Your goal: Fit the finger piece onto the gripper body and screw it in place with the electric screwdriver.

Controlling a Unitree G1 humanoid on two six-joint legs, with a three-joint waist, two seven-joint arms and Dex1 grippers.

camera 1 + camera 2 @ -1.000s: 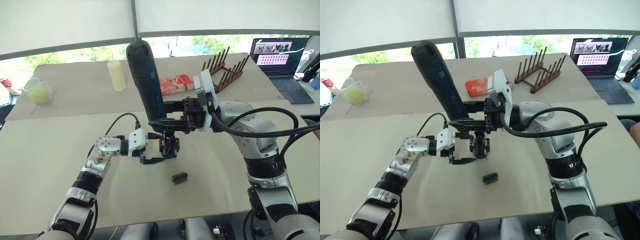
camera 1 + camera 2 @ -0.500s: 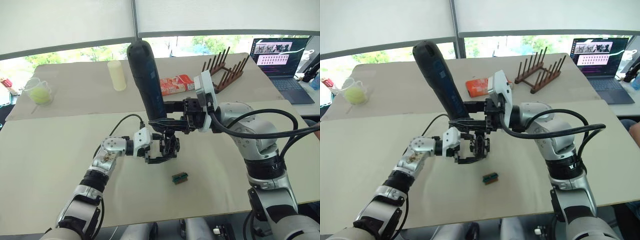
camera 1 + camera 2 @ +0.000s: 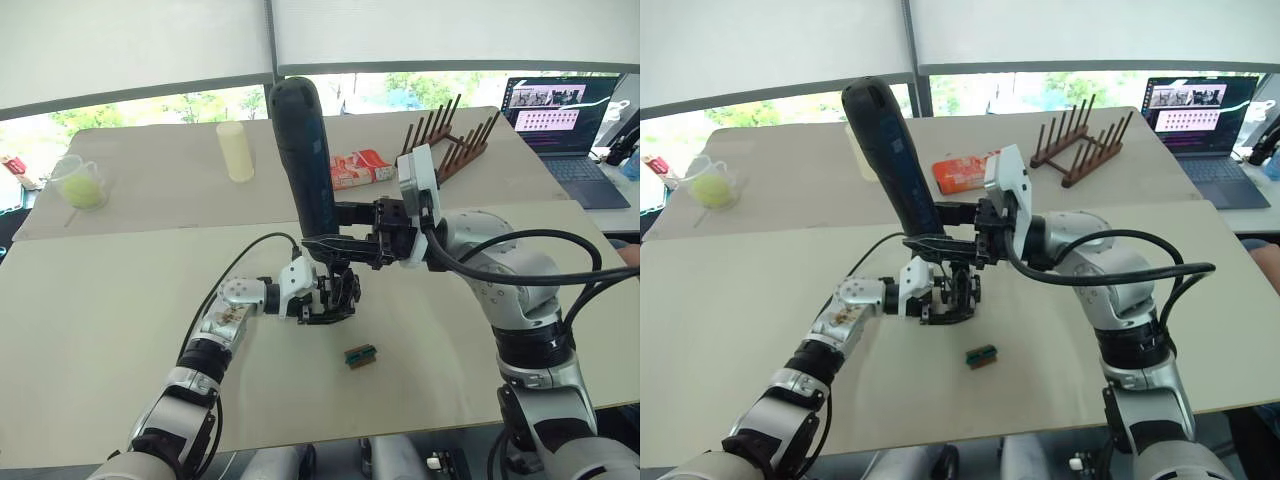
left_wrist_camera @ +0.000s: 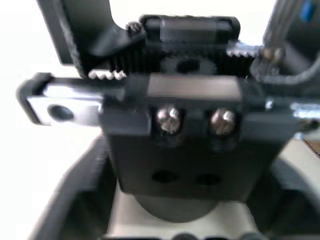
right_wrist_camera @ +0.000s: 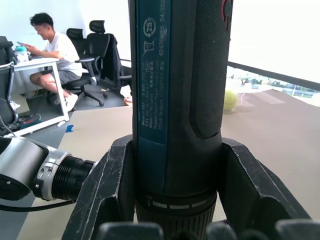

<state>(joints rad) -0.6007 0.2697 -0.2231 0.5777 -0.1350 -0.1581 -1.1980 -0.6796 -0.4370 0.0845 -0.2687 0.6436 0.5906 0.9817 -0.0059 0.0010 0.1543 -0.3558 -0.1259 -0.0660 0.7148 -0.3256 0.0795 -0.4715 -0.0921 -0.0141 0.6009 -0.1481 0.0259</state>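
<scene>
The gripper body [image 3: 342, 288] is a small black assembly standing mid-table; close up, its front shows two screws [image 4: 170, 120]. My left gripper [image 3: 325, 303] is open, with a finger on each side of its round base and table showing in the gaps. My right gripper [image 3: 328, 228] hovers just above, shut on the electric screwdriver [image 3: 304, 150]. The screwdriver is a thick black cylinder held nearly upright, its lower end right over the gripper body and its bit hidden. Both right fingers [image 5: 250, 190] clamp the barrel. The finger piece is already on the gripper body.
A small green-brown block [image 3: 360, 355] lies just in front of the gripper body. On the far table stand a wooden rack [image 3: 450, 140], a laptop [image 3: 560, 120], a cream cylinder [image 3: 236, 150], a red packet [image 3: 355, 170] and a cup with a yellow ball [image 3: 80, 182]. A person [image 5: 55, 50] sits at a desk nearby.
My left gripper has moved right, from beside the gripper body to straddling its base. The screwdriver has shifted slightly right and stands more upright.
</scene>
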